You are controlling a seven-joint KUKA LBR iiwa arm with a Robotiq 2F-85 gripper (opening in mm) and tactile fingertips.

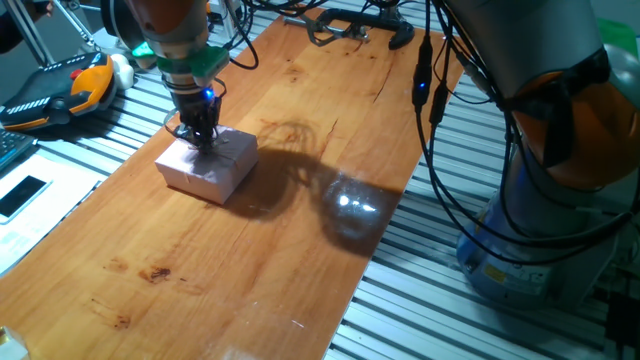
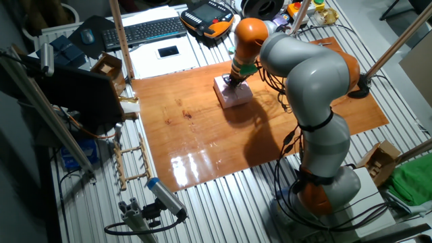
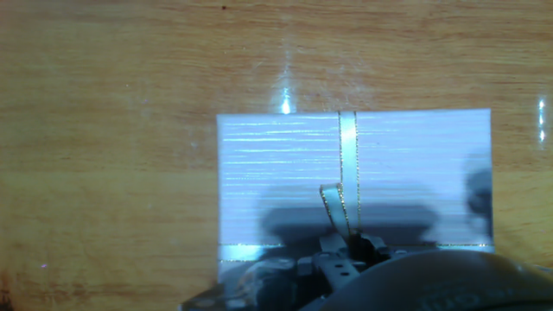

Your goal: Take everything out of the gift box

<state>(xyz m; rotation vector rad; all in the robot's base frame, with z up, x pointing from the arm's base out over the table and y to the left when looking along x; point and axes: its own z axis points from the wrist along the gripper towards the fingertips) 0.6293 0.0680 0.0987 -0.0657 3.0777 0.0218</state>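
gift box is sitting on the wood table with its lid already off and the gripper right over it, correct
Not quite. The lid is still on the gift box: the hand view shows its ribbon running across the closed top. The rest holds; the box sits on the wood table with the gripper right over it.

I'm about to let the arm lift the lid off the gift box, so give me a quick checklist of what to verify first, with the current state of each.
1. Lid on the gift box: ok, closed and flat.
2. End effector over the lid: ok, it is down at the lid's top, by the ribbon bow.
3. Fingers closed on the ribbon: cannot tell, the hand view hides the tips behind the end effector body.
4. Box flat on the table: ok, not tilted.
5. Bare table beside the box to set the lid down: ok, bare wood on all sides.
6. Contents of the box: cannot tell, the lid covers them.
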